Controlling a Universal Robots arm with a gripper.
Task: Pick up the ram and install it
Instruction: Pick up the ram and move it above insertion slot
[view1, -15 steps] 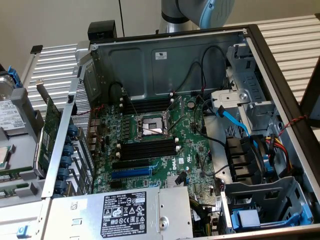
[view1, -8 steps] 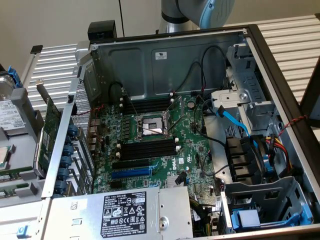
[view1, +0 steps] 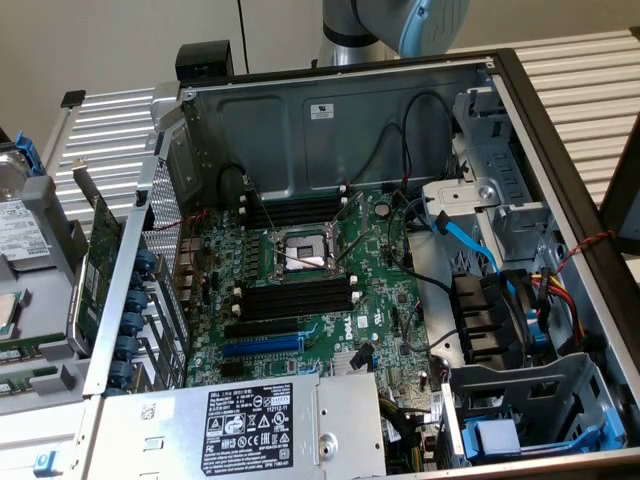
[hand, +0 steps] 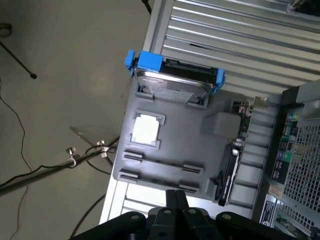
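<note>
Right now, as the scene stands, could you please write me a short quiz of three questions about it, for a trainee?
1. True or false: the claw is shut, with nothing between its fingers.
2. On the grey tray, which colour is the carrier around the hard drive? A red, B blue, C yellow.
3. Fill in: the black memory slots on the motherboard have ___ end clips.

Key: 1 true; 2 B; 3 white.
</note>
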